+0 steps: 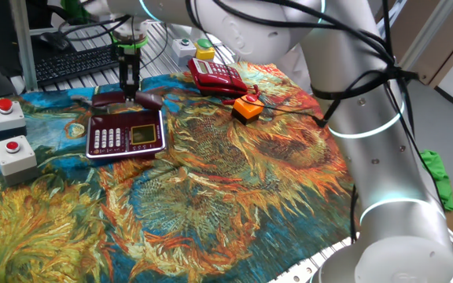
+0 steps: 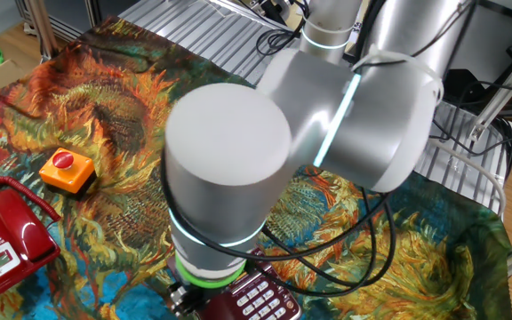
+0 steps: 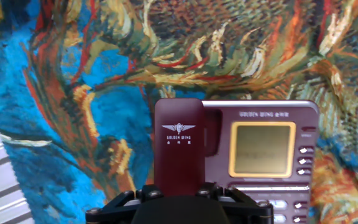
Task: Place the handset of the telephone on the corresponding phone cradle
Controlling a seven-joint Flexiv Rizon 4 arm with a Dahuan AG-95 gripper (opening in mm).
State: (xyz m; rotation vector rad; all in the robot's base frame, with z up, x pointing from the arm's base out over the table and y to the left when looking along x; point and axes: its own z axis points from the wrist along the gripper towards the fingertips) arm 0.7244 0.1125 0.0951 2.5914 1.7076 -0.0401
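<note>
Over squarish maroon phone cradle (image 3: 263, 155) w/ yellowish display, jaws grip slim glossy handset (image 3: 178, 149).

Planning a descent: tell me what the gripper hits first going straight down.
Probably the phone cradle: the gripper holds the handset over its left side in the hand view, so the handset lands first. Gap unclear.

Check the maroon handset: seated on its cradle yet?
Not yet. The hand holds the handset above the phone cradle; whether it touches, cannot tell.
</note>
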